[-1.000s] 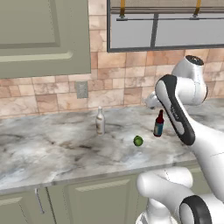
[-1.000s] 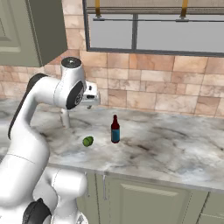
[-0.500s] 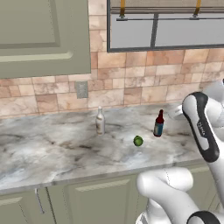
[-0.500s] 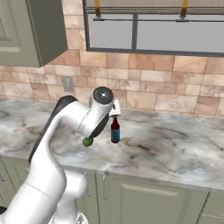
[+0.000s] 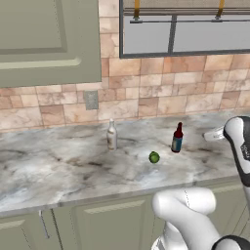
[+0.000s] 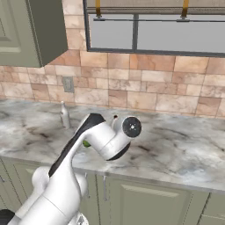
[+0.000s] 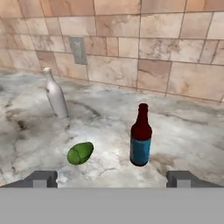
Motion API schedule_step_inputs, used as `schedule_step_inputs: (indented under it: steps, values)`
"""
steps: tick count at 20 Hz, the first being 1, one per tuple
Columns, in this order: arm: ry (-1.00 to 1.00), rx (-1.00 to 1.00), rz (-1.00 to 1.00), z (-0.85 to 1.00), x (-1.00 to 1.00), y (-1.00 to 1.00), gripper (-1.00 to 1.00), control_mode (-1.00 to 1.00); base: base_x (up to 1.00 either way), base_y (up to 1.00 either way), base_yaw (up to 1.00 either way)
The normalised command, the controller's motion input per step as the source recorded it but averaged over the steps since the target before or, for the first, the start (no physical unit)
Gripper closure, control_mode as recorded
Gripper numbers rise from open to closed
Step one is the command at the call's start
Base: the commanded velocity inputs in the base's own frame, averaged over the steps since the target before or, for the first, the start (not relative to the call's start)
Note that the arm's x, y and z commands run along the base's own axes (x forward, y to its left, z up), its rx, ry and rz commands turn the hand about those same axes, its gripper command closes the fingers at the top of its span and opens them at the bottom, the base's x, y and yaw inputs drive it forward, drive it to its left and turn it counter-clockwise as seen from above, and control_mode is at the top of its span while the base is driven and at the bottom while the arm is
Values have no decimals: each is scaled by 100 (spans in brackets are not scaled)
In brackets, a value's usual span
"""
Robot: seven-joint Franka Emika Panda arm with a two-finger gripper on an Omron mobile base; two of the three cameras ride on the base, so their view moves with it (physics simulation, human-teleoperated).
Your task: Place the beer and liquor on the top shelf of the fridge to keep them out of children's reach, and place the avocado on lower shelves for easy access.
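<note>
We see the avocado (image 7: 80,153) lying on the marble counter (image 7: 183,131) just ahead of the left fingertip, with the dark beer bottle (image 7: 141,135) upright ahead between the jaws, nearer the right one. The pale liquor bottle (image 7: 55,94) stands farther off to the left, seemingly near the tiled wall (image 7: 131,48). Our jaws are spread wide and empty.
</note>
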Motion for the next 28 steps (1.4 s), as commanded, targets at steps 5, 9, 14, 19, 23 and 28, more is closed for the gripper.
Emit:
schedule_step_inputs:
  steps: [5,9,14,19,23,28]
  values:
    - [-21,16,9,-19,9,-14,-100,-100,0,0,0]
    - [-17,15,13,-8,17,0,-100,-100,0,0,0]
    - [-13,10,15,-4,25,0,-100,-100,0,0,0]
    - [-2,3,12,0,32,0,-100,-100,0,0,0]
    - [0,0,8,0,40,0,-100,-100,0,0,0]
    - [0,0,6,-4,31,0,-100,-100,0,0,0]
